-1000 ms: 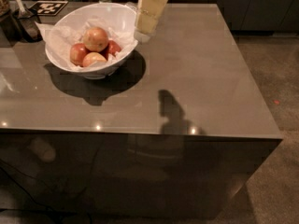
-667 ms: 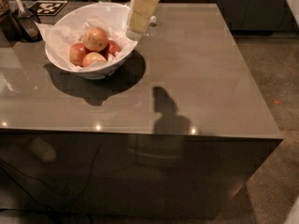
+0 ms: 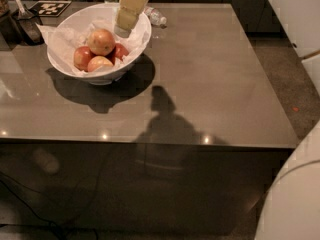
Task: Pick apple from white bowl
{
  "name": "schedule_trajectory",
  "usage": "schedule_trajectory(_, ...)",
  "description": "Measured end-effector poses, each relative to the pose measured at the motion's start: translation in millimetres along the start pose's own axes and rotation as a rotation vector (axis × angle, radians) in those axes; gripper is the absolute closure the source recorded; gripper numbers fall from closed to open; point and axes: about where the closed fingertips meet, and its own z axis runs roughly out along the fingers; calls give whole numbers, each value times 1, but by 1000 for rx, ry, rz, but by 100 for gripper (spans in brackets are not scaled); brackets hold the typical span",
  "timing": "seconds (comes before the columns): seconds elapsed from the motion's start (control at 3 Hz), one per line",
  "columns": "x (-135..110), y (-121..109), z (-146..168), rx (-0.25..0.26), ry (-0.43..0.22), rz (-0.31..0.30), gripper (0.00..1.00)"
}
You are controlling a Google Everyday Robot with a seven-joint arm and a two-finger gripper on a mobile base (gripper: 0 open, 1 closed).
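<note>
No legible text, brand or number. Only sign: black-and-white patterned square tag (image 3: 50, 7), flat on counter (image 3: 210, 84) at far left corner, pattern not decodable. Gripper (image 3: 121, 30) over right side of white bowl (image 3: 95, 75), near apple (image 3: 101, 41).

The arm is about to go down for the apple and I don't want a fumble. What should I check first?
1. Apple exposed: ok, the apple tops the pile in the white bowl.
2. Gripper over apple: not ok, the gripper hangs above the bowl, off to the apple's picture-right.
3. Room beside apple: not ok, a darker red apple lies against it there.
4. Bowl seated flat on the table: ok.
5. Paper lining clear of the grasp: cannot tell.
</note>
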Motion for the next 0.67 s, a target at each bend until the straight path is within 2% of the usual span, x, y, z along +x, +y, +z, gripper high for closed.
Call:
schedule_trajectory(0.33, -16, -14, 21, -3, -9, 15, 0)
schedule_trajectory(0.67, -36, -43, 50, 9, 2, 51, 0)
